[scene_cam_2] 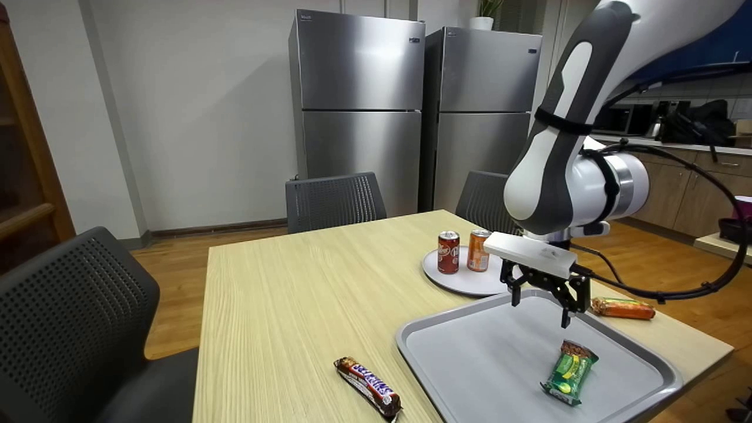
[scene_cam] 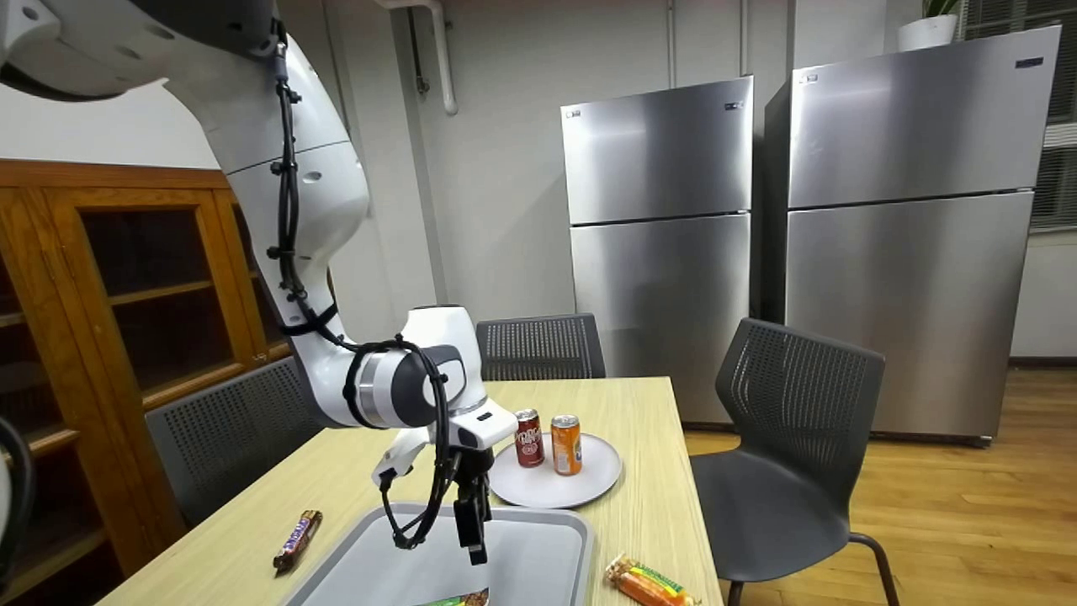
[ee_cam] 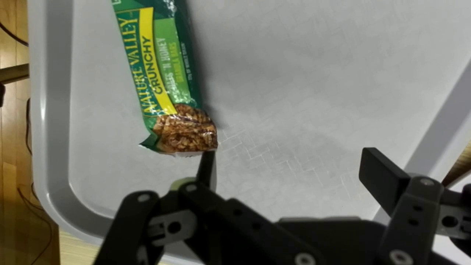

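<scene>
My gripper stands open above the grey tray, with nothing between its fingers. In the wrist view its left fingertip overlaps the near end of a green granola bar; the exterior view shows a gap between the gripper and the granola bar, which lies flat on the tray. The top of the granola bar is cut off in the wrist view. In an exterior view the gripper is seen from the side, and only the tip of the granola bar shows.
Beyond the tray a round plate bears a dark red can and an orange can. A brown chocolate bar and an orange-wrapped bar lie on the table, on opposite sides of the tray. Chairs surround the table.
</scene>
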Controlling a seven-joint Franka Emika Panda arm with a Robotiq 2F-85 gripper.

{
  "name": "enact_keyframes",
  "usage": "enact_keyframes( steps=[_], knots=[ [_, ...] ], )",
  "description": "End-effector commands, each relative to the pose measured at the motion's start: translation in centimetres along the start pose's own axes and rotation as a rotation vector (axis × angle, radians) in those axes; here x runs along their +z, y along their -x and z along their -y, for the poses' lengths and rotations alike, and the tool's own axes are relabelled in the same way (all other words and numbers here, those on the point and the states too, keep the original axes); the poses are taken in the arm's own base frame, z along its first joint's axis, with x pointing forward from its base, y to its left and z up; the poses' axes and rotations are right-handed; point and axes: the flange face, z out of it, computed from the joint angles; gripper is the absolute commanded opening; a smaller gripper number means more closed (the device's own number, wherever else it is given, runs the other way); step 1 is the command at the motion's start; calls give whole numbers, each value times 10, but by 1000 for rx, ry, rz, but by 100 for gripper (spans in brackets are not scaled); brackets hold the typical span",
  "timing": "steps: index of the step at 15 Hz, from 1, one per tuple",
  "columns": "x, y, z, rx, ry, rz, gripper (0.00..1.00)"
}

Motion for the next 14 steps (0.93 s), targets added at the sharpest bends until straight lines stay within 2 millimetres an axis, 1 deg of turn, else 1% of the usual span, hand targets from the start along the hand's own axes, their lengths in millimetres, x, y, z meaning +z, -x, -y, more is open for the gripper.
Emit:
enact_keyframes(
  steps=[1,4,9,14],
  knots=[
    [0,0,0,0,1,0,100],
    [0,0,0,-1,0,0,100],
    [-8,3,-11,-19,-23,3,100],
    [-4,5,-28,-53,-30,-11,100]
  ],
)
